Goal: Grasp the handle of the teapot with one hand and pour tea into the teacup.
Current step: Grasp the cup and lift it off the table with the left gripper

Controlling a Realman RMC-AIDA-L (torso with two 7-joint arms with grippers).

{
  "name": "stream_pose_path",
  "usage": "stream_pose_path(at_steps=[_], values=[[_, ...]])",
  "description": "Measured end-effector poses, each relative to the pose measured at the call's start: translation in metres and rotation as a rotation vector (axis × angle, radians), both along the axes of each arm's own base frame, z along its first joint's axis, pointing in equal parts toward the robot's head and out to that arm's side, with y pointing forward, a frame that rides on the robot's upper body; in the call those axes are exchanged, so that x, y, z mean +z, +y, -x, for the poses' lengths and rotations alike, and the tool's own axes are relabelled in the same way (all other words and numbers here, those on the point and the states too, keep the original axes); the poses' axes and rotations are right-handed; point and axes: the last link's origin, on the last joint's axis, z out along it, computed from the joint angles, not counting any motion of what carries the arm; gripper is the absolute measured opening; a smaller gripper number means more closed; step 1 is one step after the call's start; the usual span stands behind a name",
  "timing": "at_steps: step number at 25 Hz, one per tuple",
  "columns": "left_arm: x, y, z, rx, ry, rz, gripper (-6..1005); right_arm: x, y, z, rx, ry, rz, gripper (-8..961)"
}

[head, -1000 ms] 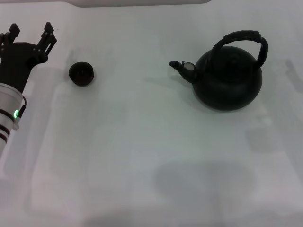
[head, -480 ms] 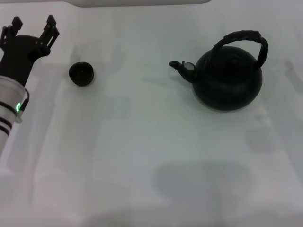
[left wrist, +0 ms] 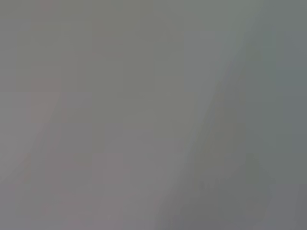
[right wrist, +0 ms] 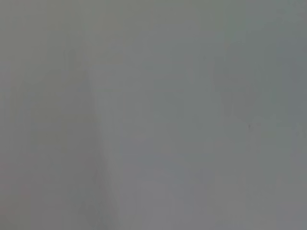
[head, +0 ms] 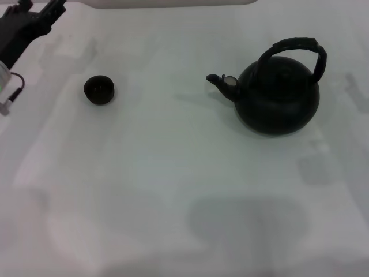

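Observation:
The matte-black teapot (head: 278, 97) stands upright on the white table at the right of the head view. Its short spout points left toward the teacup (head: 98, 90). The thick arched handle (head: 295, 46) loops over its top, and nothing touches it. The tiny black teacup sits alone at the left. My left gripper (head: 40, 7) is at the far left corner, partly cut off by the picture's edge, beyond and left of the cup. Its fingers are spread apart and empty. My right gripper is out of view. Both wrist views show only a blank grey surface.
The white table (head: 173, 173) spreads wide between cup and teapot and toward the front. A pale band (head: 173, 3) runs along the far edge. A silver arm segment with a cable (head: 7, 92) shows at the left border.
My left arm has drawn back toward the far left corner and has mostly left the head view. Teapot and cup have not moved.

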Motion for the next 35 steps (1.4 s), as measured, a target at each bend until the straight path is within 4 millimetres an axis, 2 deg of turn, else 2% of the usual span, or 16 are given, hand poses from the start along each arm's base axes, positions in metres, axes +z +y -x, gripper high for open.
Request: stream_pose_path(at_steps=[2,6,8,9,14,23,35], values=[[0.010,0.014,-0.006,-0.027,0.041,0.099,878,0.000,0.000,0.000,0.001,0.002,0.000,861],[0.015,0.026,-0.016,-0.062,0.116,0.199,877,0.000,0.002,0.001,0.003,0.007,0.001,861],[0.015,0.029,-0.019,-0.070,0.144,0.230,877,0.000,0.002,0.001,0.001,0.008,0.002,861],[0.014,0.037,-0.028,-0.088,0.215,0.314,877,0.000,0.003,0.001,-0.001,0.008,0.003,861],[0.006,0.050,-0.050,-0.110,0.385,0.486,877,-0.001,0.003,0.000,-0.007,0.008,0.005,861],[0.000,0.057,-0.064,-0.075,0.498,0.636,878,0.000,0.003,-0.002,-0.021,0.006,0.004,861],[-0.021,0.051,-0.064,-0.024,0.557,0.763,882,0.000,0.005,-0.003,-0.033,0.003,0.009,861]])
